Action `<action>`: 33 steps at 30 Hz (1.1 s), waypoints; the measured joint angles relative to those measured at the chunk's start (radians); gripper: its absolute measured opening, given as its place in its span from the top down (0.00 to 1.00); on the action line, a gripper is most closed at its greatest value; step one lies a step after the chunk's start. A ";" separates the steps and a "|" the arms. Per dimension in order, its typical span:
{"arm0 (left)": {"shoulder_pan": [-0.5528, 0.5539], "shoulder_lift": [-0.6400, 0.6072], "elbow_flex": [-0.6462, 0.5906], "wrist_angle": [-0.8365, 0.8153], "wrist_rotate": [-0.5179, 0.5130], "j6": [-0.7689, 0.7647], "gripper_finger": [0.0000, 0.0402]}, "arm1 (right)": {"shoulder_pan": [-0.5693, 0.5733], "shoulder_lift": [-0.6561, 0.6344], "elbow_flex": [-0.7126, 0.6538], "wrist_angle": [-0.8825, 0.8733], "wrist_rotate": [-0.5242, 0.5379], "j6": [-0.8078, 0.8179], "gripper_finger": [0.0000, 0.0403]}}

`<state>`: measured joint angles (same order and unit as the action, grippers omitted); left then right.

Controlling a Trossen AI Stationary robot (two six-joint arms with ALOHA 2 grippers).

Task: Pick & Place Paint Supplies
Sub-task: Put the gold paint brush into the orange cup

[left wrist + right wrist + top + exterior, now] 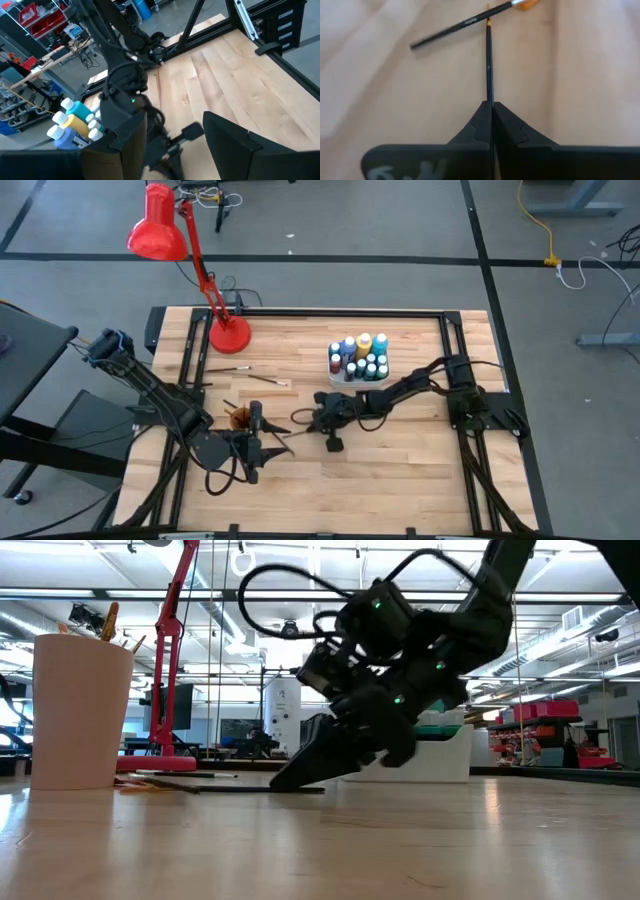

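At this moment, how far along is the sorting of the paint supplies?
Done: capped paint bottles stand together in the white rectangular tray, and the small orange cup already holds items. In hand: the right gripper is shut on a thin dark-handled paintbrush on the table. Left: other loose brushes on the wood; the left gripper is open.

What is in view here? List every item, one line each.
paint bottles: several, blue, yellow, teal, green, red; in tray
tray: one, white; table's far half, near the middle
cup: one, orange; near left gripper
loose paintbrushes: at least two, dark; near lamp
held paintbrush: one, dark; lying on table
lamp: one, red; far left
table: one, wood
left gripper: open, beside cup
right gripper: shut on held paintbrush
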<state>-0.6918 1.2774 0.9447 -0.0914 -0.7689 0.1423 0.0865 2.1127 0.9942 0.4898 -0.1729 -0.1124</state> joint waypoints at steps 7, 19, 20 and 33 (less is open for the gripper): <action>0.000 0.000 0.000 -0.002 -0.004 -0.005 0.49 | 0.039 -0.160 -0.004 -0.185 0.056 -0.064 1.00; 0.017 0.000 0.000 -0.008 -0.004 -0.035 0.49 | 0.112 -0.414 -0.002 -0.387 0.250 -0.150 1.00; 0.020 0.000 0.000 -0.008 -0.004 -0.034 0.49 | 0.112 -0.412 -0.002 -0.347 0.201 -0.150 1.00; 0.034 0.000 0.000 -0.007 0.020 -0.057 0.49 | 0.080 -0.048 -0.002 0.244 0.003 -0.086 0.71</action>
<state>-0.6582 1.2774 0.9447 -0.0987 -0.7486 0.0857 0.1668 2.0644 0.9925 0.7333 -0.1696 -0.1986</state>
